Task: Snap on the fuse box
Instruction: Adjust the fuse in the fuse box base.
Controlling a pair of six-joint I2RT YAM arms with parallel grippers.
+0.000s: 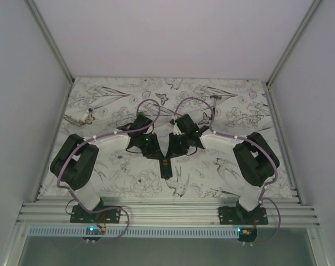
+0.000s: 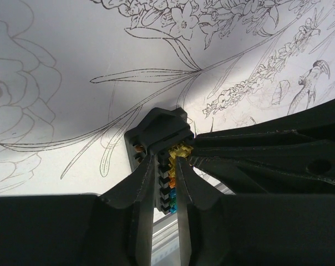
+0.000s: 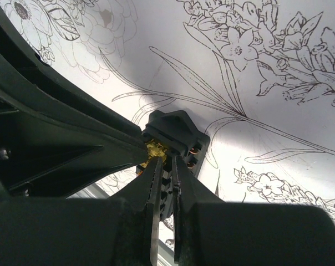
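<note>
Fuse box point(image 2: 162, 128) — yellow, orange, blue fuses point(image 2: 180, 151) inside.

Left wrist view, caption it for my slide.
Left gripper and right gripper meet on the fuse box, floral table behind.

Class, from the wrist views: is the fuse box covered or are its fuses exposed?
Exposed: yellow, orange and blue fuses show along the fuse box; its far end looks capped.
</note>
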